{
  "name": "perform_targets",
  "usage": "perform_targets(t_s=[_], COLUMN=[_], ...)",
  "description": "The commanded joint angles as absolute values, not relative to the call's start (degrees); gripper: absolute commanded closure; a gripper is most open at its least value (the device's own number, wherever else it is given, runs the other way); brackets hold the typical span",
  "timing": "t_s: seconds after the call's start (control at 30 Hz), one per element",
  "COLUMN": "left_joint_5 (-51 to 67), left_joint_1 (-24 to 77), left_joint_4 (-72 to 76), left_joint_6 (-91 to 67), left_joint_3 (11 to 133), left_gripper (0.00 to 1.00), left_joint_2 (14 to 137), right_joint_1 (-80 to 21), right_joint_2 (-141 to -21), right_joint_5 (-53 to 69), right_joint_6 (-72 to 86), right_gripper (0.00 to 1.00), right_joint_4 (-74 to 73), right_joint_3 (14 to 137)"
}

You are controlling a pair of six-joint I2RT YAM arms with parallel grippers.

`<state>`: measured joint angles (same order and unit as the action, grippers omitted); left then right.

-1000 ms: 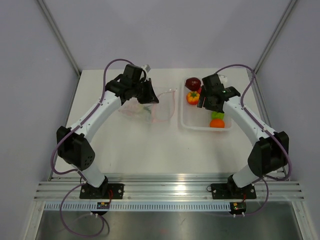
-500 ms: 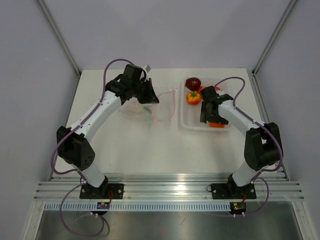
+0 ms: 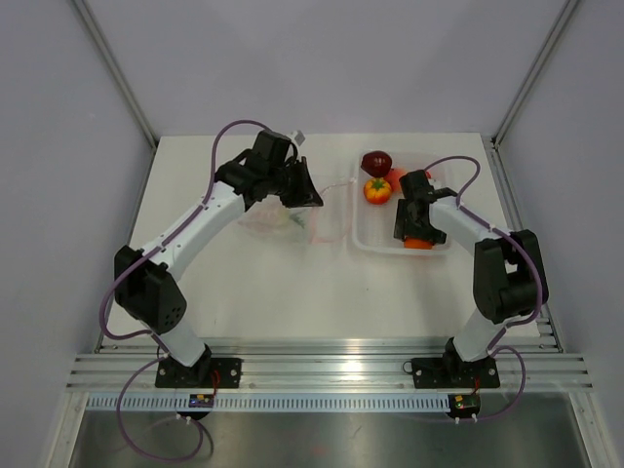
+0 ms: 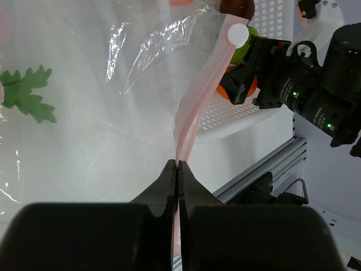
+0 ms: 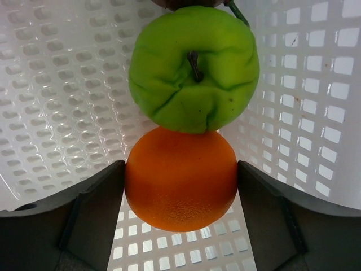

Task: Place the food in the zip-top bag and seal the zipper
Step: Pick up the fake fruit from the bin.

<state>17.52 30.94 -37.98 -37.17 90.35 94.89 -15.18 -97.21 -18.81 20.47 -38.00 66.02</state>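
The bag (image 3: 278,219) lies on the worktop (image 3: 292,292), left of the tray (image 3: 366,239), with its mouth toward the tray. Its zipper (image 4: 197,101) runs near-to-far along that edge, with the slider (image 4: 237,34) at the far end. There is one bag and one tray. Six foods sit in the tray: purple fruit (image 3: 377,162), yellow-orange fruit (image 3: 377,190), red piece, dark red piece, apple (image 5: 194,68) and orange (image 5: 180,178) (a green leaf (image 4: 25,93) shows inside the bag). The left arm stretches far and inward, and the left gripper (image 4: 177,164) is pinched tight on the zipper. The right arm folds down into the tray. The right gripper (image 5: 180,169) has its fingers spread astride the orange; whether they touch it is unclear.
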Motion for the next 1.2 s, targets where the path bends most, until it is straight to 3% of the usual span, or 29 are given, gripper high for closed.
perform_targets(t_s=[0.0, 0.03, 0.2, 0.8, 1.17], left_joint_5=[15.91, 15.13, 14.06, 19.51, 20.3], left_joint_1=[31.38, 31.38, 31.38, 31.38, 31.38], left_joint_4=[-36.38, -36.91, -37.61, -31.9, -32.43], left_joint_6=[-38.76, -38.59, -38.06, -40.17, -40.52], left_joint_3=[93.59, 94.13, 97.73, 96.24, 97.38], left_gripper=[1.0, 1.0, 1.0, 1.0, 1.0], left_joint_2=[92.46, 92.29, 92.63, 98.79, 99.4], right_joint_1=[-14.59, -14.68, -14.59, -14.59, -23.36], right_joint_2=[-97.91, -98.0, -95.2, -76.3, -77.95], right_joint_5=[-16.44, -15.91, -15.12, -0.72, 3.87], right_joint_6=[19.6, 19.69, 20.74, 26.1, 31.2], right_gripper=[0.17, 0.25, 0.49, 0.49, 0.49], right_joint_4=[-34.81, -34.72, -34.89, -39.99, -36.65], right_joint_3=[65.48, 65.39, 64.52, 70.84, 81.2])
